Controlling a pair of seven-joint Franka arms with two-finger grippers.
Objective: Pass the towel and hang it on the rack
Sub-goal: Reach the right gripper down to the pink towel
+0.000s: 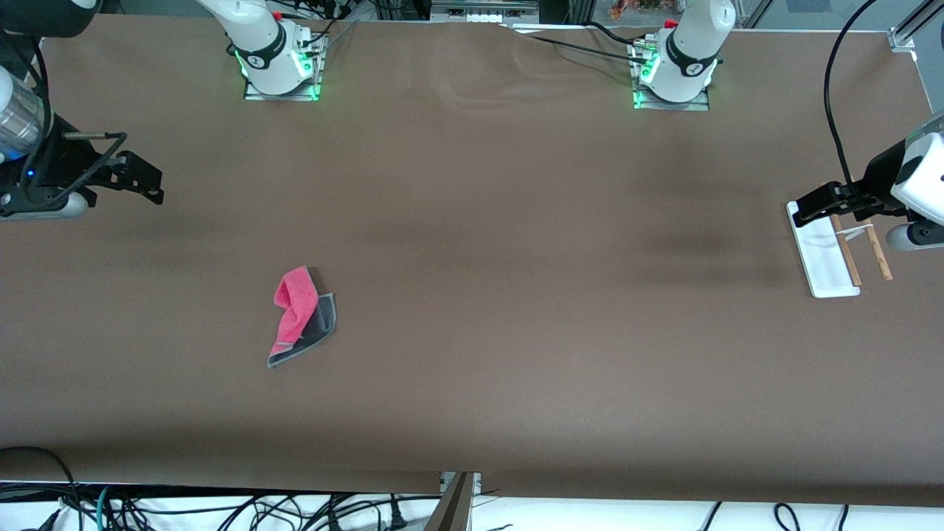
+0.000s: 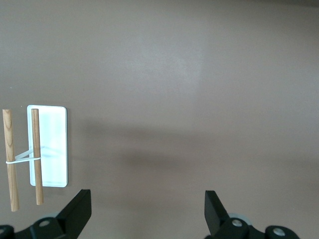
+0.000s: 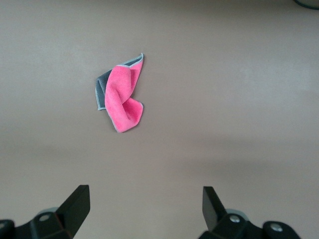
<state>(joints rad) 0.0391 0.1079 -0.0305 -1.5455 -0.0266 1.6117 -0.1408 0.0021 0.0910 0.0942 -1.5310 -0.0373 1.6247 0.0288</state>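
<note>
The towel (image 1: pixel 301 317) lies crumpled on the bench (image 1: pixel 472 295), well apart from the rack (image 1: pixel 833 251) at my left arm's end. It looks soft, light and floppy; I'd pinch the raised pink fold. My right gripper (image 1: pixel 151 188) hangs jaws spread and empty over bare bench toward the towel's end, and my left gripper (image 1: pixel 807 209) waits spread above the rack.

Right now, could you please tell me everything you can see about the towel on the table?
The towel is a small soft cloth, pink-red on one face and dark grey on the other, with a grey stitched border. It lies crumpled on the brown table, the pink side folded over so a grey corner shows beneath it. It sits toward the right arm's end of the table, nearer the front camera than the arm bases. Nothing but the table touches it; the right gripper is open above the table, clear of it.
</note>
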